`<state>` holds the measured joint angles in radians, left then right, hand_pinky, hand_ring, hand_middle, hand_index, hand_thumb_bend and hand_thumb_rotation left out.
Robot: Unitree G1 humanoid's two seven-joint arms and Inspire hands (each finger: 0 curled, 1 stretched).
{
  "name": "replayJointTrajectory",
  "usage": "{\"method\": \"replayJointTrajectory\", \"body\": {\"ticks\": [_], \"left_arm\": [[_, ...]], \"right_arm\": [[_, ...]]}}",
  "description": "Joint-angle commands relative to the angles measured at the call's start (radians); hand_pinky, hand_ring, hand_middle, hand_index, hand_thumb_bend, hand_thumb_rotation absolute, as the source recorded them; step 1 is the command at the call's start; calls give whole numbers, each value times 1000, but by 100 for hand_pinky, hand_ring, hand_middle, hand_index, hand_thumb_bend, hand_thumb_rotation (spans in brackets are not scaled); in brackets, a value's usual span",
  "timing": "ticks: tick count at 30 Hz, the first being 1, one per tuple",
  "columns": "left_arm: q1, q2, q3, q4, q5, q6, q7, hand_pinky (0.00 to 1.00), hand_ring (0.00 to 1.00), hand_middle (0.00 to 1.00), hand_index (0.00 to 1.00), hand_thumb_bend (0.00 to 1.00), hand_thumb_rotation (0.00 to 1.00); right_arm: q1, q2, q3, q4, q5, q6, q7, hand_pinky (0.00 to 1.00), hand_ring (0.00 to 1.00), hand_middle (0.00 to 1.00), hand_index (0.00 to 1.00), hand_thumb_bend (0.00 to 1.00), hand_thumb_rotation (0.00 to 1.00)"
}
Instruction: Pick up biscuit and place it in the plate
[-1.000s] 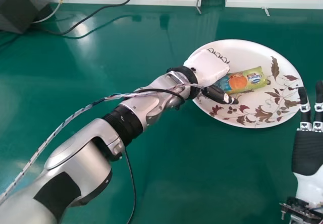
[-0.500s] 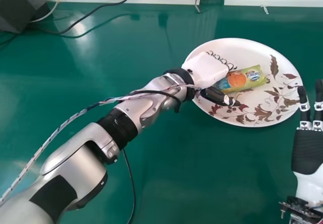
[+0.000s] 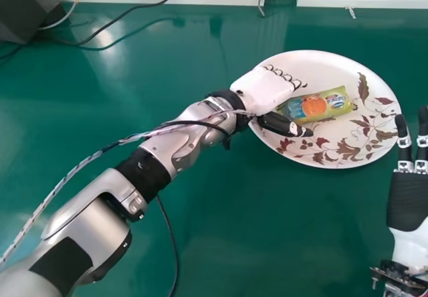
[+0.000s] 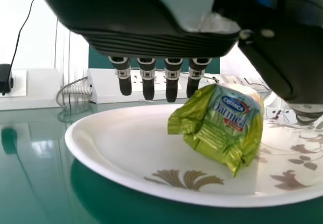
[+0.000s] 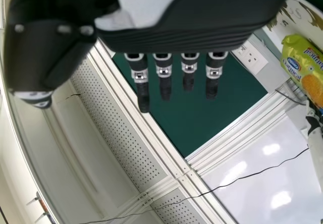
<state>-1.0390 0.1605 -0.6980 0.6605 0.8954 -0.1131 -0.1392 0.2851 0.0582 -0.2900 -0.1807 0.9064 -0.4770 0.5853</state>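
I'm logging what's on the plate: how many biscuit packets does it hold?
1: the green packet lies on the plate, beside the left hand. That hand covers part of the plate from above; the left wrist view shows no second packet.

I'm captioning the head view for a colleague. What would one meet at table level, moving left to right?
Dark box → left robot hand → biscuit packet → right robot hand.

Bright; pale glare on tabletop (image 3: 267,230), source hard to tell.
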Motion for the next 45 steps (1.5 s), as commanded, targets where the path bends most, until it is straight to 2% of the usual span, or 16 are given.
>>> {"method": "replayJointTrajectory", "body": {"ticks": [1, 5, 13, 17, 26, 35, 45], "left_arm": [[19, 9, 16, -29, -13, -7, -6, 100, 100, 100, 100, 100, 76], [26, 20, 27, -57, -22, -5, -20, 100, 100, 100, 100, 100, 76], [52, 40, 48, -116, -25, -5, -32, 100, 100, 100, 100, 100, 78], [64, 47, 57, -141, -20, 3, -36, 100, 100, 100, 100, 100, 80], [99, 74, 90, -202, -39, -5, -47, 100, 100, 100, 100, 100, 78], [150, 114, 130, -306, -70, 2, -92, 100, 100, 100, 100, 100, 78], [222, 148, 179, -393, -110, -16, -81, 100, 100, 100, 100, 100, 79]], "right_arm": [[12, 54, -13, 57, 7, 7, 3, 91, 98, 96, 86, 81, 11], [8, 55, -16, 61, 6, 4, 3, 92, 98, 96, 85, 78, 9], [7, 52, -15, 59, -17, 3, -17, 93, 98, 96, 85, 78, 7], [9, 55, -15, 54, -32, 1, -38, 93, 98, 97, 85, 77, 8], [9, 46, -17, 59, -16, 7, -26, 89, 99, 96, 84, 77, 10], [9, 48, -15, 53, -14, 12, -33, 89, 100, 97, 84, 76, 12], [3, 43, -17, 62, -22, 6, -27, 88, 99, 96, 83, 77, 7]]}}
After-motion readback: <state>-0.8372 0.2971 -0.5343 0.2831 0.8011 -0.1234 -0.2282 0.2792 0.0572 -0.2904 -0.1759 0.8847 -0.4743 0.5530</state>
